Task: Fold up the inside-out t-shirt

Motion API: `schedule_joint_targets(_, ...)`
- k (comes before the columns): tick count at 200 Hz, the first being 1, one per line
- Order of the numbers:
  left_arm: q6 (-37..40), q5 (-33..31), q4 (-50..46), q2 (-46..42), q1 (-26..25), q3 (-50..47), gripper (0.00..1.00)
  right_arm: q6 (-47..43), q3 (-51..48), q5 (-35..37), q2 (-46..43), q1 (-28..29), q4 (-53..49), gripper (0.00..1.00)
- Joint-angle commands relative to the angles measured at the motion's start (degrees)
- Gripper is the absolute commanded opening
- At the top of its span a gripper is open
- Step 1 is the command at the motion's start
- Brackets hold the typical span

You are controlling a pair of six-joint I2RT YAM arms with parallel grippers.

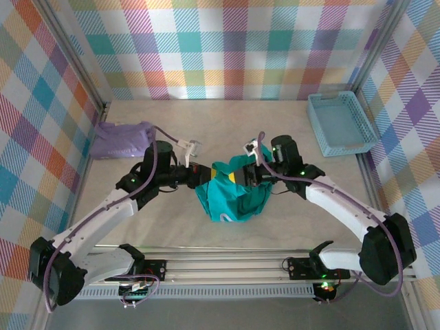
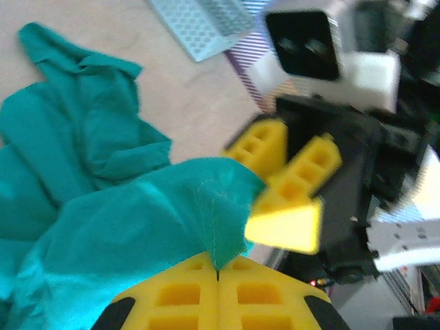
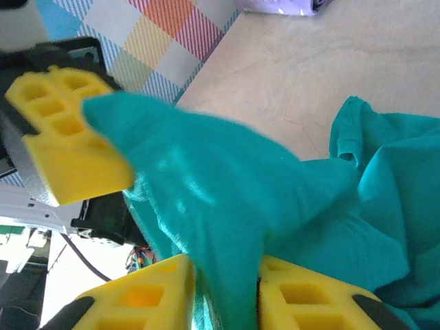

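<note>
**Top external view**
Worktop: pale beige marbled surface, enclosed by pastel checked panels.
Task item: teal-green soft-fabric t-shirt, bunched in a heap at centre frame between the two arms.
Left gripper: at the heap's upper left edge, touching the cloth.
Right gripper: at the heap's upper right, with a yellow finger showing against the teal.
Second garment: pale lavender garment, upper left against the wall, well apart from the t-shirt.
Container: light blue perforated plastic basket, upper right.

**Left wrist view**
Left gripper: yellow fingers pressed together at bottom centre, clamped on a peak of the t-shirt.
T-shirt spread: a taut sheet at lower left, with crumpled folds at upper left on the worktop.
Right gripper: centre right and blurred, its yellow fingers splayed apart in a V. The cloth edge reaches the nearer finger.
Basket: top centre.

**Right wrist view**
Right gripper: yellow fingers at the bottom edge stand apart, not clamped. A band of t-shirt runs down through the gap.
Left gripper: upper left, holding the far end of that band.
T-shirt remainder: crumpled at right on the worktop.
Second garment: lavender garment, top edge.
</note>
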Motion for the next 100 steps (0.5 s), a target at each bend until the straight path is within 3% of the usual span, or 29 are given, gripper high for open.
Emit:
schedule_joint_targets(1, 5.2, 7.5, 4.6, -1.8, -0.2, -1.5, 0.00, -3.9, 2.6, -7.2, -2.0, -1.5, -4.0, 0.32)
schedule_joint_targets(43, 6.4, 13.0, 6.1, -1.3, -0.3, -1.7, 0.00, -4.7, 3.5, -11.2, -0.6, -1.7, -3.5, 0.31)
schedule_joint_targets(70, 7.7, 15.4, 6.6, -1.5, -0.3, -1.9, 0.00, -4.2, 3.2, -15.2, -0.1, -1.8, -1.6, 0.17)
schedule_joint_targets(100, 6.9, 20.3, 11.3, -2.4, -0.7, -3.0, 0.00, -4.0, 4.2, -14.3, 0.2, -4.0, -5.0, 0.06)
